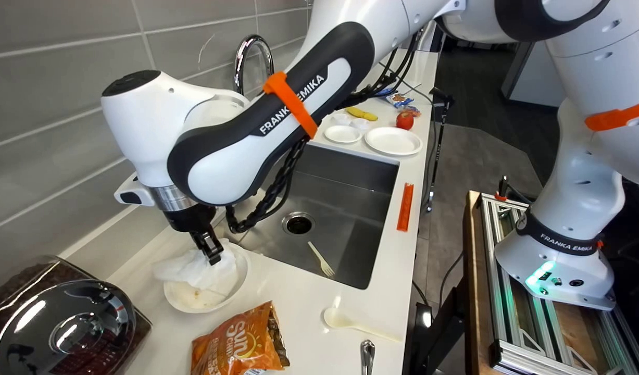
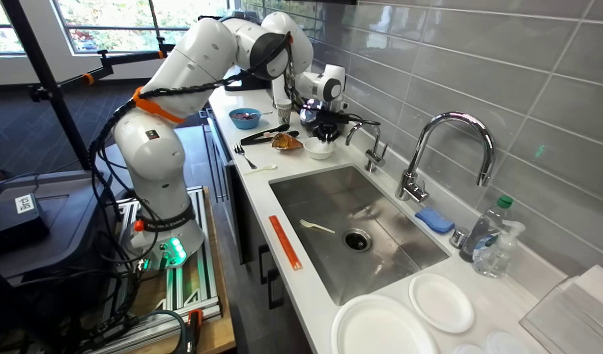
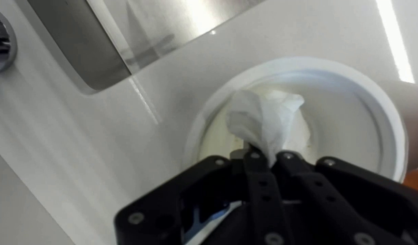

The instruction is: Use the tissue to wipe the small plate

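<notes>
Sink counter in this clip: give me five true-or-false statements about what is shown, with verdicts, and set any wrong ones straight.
The end effector is closed on the white tissue. True.
The plastic fork lies in the sink. True.
The white tissue is over the sink. False: the white tissue is over the white bowl.
The blue sponge is inside the sink. False: the blue sponge lies on the counter.
The orange SunChips bag lies near the white bowl. True.
</notes>
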Motion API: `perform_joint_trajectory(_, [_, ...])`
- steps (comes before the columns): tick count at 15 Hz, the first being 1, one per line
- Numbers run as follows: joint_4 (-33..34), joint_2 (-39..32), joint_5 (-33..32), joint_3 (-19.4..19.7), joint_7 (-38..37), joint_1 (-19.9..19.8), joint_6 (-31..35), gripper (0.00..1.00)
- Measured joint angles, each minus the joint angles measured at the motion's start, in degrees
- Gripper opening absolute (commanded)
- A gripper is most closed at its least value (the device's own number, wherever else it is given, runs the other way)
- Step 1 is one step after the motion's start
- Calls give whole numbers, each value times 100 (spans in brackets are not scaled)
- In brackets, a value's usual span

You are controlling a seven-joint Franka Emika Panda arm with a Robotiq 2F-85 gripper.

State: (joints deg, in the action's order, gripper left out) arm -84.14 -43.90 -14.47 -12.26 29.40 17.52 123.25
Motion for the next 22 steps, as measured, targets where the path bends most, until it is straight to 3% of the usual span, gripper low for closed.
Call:
perform_joint_trajectory(9, [32,-6,319,-427,539,-102,-472,1])
perform_joint_trajectory(15, [36,-13,191,-126,89,-67,39,1])
perform_joint_trajectory(18, [7,-14,133,-66,13,-34,-225,1])
perform_joint_trajectory(22, [15,-14,240,-301,282,-66,-658,1])
